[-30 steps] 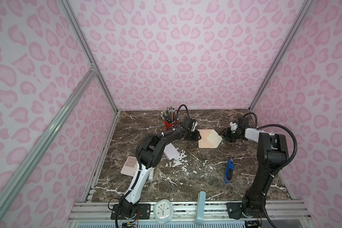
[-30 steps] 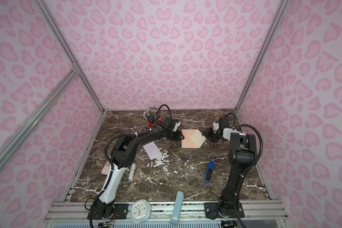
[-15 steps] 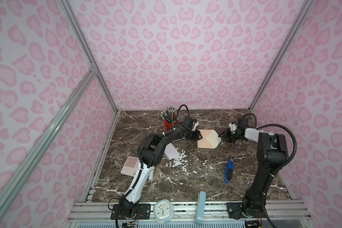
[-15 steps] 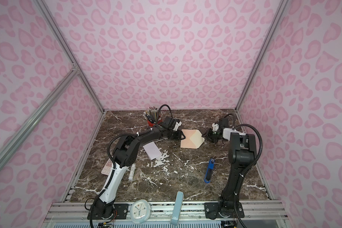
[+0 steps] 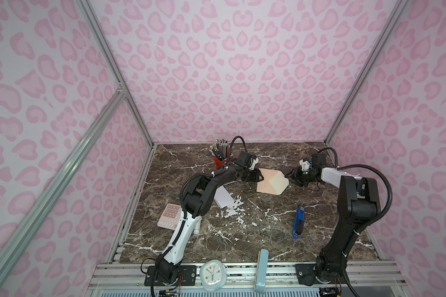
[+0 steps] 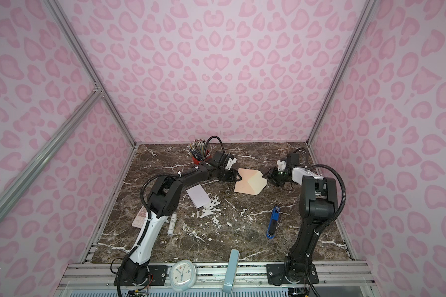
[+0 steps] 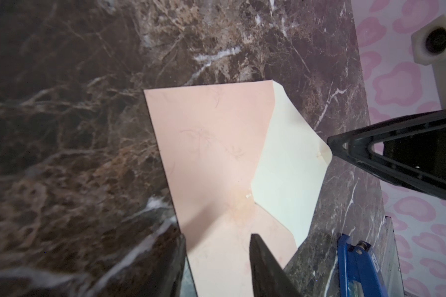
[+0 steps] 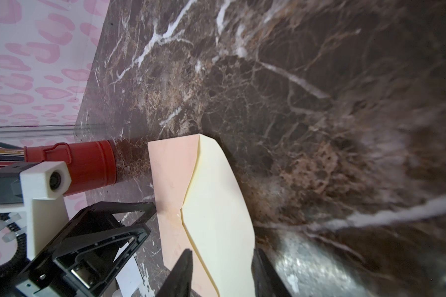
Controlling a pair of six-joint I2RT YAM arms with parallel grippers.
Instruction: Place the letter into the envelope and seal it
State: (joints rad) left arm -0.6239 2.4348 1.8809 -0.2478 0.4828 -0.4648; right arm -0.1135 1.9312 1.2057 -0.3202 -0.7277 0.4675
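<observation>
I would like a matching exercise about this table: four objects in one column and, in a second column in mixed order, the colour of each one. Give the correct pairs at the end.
Objects:
1. envelope
2. letter
3. stapler
4. pencil cup

Colours:
A. red
B. white
C. peach-pink with a cream flap
D. blue

Pairs: 1-C, 2-B, 3-D, 4-A

In the left wrist view the envelope (image 7: pixel 211 159) runs off the frame's edge between the fingers of the left end effector (image 7: pixel 216 237). Behind that end effector, its arm covers part of the letter (image 5: pixel 223 199), whose drawing is too small to make out.
</observation>
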